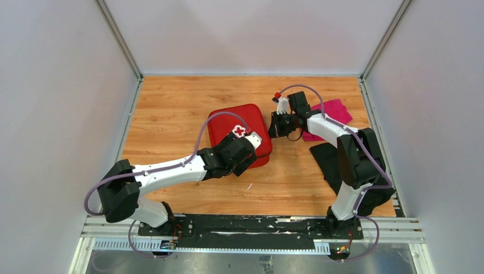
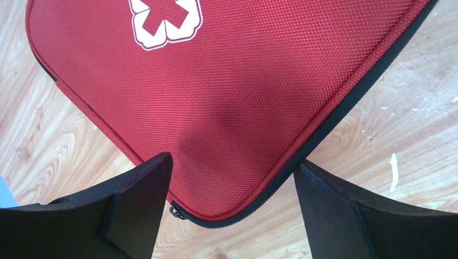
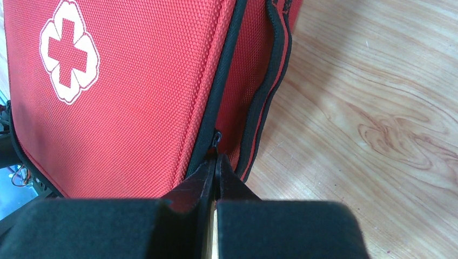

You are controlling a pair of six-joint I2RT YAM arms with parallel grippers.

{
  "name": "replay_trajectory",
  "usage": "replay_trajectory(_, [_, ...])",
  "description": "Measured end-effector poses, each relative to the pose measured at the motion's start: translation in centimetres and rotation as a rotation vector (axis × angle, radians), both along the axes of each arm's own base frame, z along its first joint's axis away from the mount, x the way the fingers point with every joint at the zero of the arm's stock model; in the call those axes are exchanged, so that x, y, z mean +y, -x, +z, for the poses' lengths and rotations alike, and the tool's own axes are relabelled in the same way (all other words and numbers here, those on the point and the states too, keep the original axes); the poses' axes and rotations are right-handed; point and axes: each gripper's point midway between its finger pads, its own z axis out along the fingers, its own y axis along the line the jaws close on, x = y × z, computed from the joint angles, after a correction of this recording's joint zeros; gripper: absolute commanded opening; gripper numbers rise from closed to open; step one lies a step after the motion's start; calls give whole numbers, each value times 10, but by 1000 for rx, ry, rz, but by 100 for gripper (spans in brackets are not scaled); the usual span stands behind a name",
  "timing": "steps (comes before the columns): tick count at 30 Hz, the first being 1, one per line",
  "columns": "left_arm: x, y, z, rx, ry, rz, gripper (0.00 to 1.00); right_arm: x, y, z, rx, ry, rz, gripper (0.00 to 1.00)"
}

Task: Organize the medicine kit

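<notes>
Grey walls box in the wooden counter (image 1: 171, 103), and the red medicine kit (image 1: 228, 121) lies mid-frame. My left arm stretches diagonally from lower left; my left fingers (image 2: 135, 199) gape wide over the kit's near corner, holding nothing. My right arm folds in from the right, and my right fingers (image 3: 202, 181) are pressed together at the zip (image 3: 217, 139). A white cross (image 3: 69, 51) marks the lid.

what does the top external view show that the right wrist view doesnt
Only top external: the magenta cloth and the black cloth, lying near the right edge of the wooden table.
Only right wrist: the right gripper shut at the black zip on the side of the rounded-square red fabric medicine kit.
Both: the medicine kit, its white cross and the wooden table.
</notes>
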Motion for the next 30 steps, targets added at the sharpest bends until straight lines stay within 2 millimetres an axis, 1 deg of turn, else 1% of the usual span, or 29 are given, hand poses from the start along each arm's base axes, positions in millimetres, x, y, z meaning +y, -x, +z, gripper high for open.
replay_trajectory(2, [3, -2, -3, -8, -15, 24, 76, -1, 1, 0, -3, 0, -1, 0])
replay_trajectory(3, [3, -3, -5, -6, -20, 30, 74, -1, 2, 0, -5, 2, -3, 0])
replay_trajectory(7, [3, -3, -12, -4, -46, 45, 72, -4, 4, 0, -9, 9, -9, 0])
replay_trajectory(13, [4, -4, -12, -11, -47, 61, 73, -8, 8, 1, -13, 23, -21, 0])
replay_trajectory(17, [5, -5, -12, -15, -47, 69, 73, -14, 14, 0, -1, 51, -33, 0])
replay_trajectory(22, [6, -6, -12, -20, -53, 75, 73, -27, 30, 0, 19, 103, -34, 0])
replay_trajectory(26, [7, -6, -13, -23, -59, 79, 73, -38, 53, 0, 49, 138, -15, 0])
replay_trajectory(30, [8, -7, -15, -24, -67, 81, 73, -43, 74, -2, 80, 143, 19, 0])
